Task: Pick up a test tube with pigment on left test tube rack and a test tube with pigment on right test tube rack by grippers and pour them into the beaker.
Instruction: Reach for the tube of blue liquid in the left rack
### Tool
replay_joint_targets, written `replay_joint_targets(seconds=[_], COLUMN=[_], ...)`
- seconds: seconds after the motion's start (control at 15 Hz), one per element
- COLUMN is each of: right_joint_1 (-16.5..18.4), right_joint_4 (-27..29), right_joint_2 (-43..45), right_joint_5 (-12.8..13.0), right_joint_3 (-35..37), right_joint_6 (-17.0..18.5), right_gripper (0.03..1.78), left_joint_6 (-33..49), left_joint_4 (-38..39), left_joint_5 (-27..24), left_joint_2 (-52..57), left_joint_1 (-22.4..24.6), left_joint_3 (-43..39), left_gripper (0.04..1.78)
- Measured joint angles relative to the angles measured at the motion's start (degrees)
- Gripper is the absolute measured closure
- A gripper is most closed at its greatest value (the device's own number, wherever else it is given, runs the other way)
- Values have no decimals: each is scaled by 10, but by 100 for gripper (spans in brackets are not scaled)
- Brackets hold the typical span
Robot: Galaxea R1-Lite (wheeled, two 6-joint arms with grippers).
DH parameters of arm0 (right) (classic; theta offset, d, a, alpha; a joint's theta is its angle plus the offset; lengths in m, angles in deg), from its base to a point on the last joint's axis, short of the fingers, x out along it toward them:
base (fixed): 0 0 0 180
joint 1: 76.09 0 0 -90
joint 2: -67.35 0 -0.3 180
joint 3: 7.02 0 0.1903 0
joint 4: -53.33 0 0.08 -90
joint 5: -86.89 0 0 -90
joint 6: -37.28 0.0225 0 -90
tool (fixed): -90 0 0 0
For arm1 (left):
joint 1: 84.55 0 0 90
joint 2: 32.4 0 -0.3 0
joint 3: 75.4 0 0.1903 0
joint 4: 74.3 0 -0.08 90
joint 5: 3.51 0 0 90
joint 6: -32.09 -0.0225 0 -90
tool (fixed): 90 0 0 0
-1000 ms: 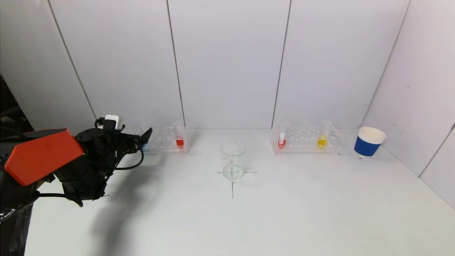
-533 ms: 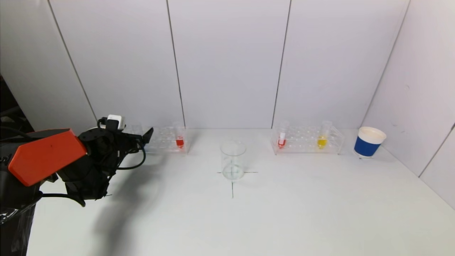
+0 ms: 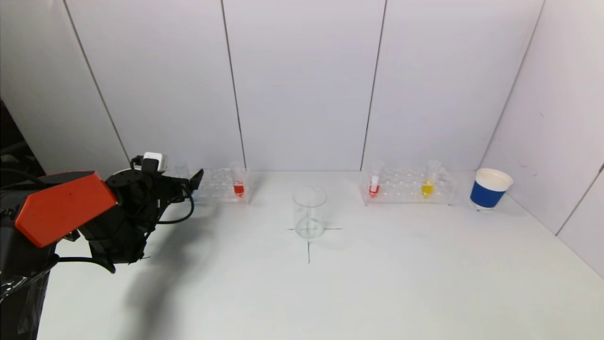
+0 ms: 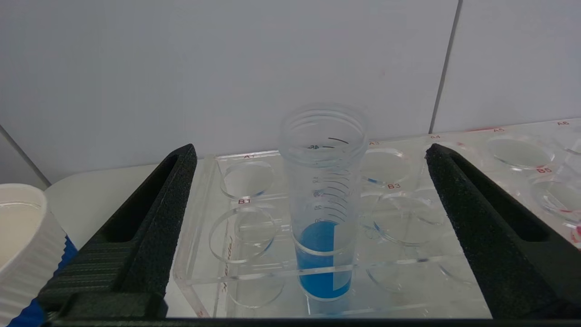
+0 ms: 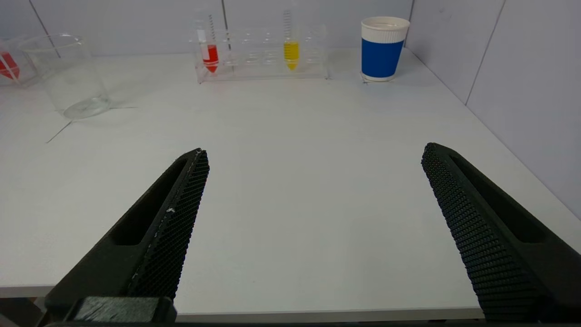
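White bench (image 3: 377, 283), smooth and matte, walled by pale flat panels. Left arm reaching forward low over the bench's left side, orange shell on the forearm, black wrist draped in cables. Left gripper (image 4: 313, 200) level with the left end of the left rack (image 3: 219, 186), fingers (image 4: 154, 227) spread wide, black with a grainy foam-like face, flanking the blue tube (image 4: 323, 204) without touching it. Right gripper (image 5: 313, 227) hanging above the near edge of the bench, well apart from everything, fingers (image 5: 476, 227) spread wide too, faces cross-hatched.

Left rack: clear plastic, flat plates pierced by round holes with small red labels. Right rack (image 3: 408, 186): same clear build, near the back wall on the right. Beaker (image 3: 309, 212): clear glass cylinder, upright between the racks on a thin drawn cross. Paper cup (image 3: 490, 189): blue band, white ribbed rim, just right of the right rack.

Blue tube: clear, round-mouthed, threaded at the top, printed scale marks, blue liquid in the lower part, upright in the left rack's front row. Red tube (image 3: 239, 182) at that rack's right end. In the right rack, another red tube (image 3: 374, 182) at the left and a yellow tube (image 3: 428, 182) toward the right, both with tapered tips.
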Motion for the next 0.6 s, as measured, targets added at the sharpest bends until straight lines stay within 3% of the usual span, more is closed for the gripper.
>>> replay_joint_targets(seconds=[0.6], right_joint_1=[0], right_joint_4=[0], right_joint_2=[0], right_joint_5=[0], right_joint_3=[0], right_joint_6=[0], right_gripper=[10], left_joint_6=[-1], left_joint_4=[0], left_joint_5=[-1], left_joint_2=[-1], left_joint_1=[0], left_joint_3=[0], left_gripper=[6])
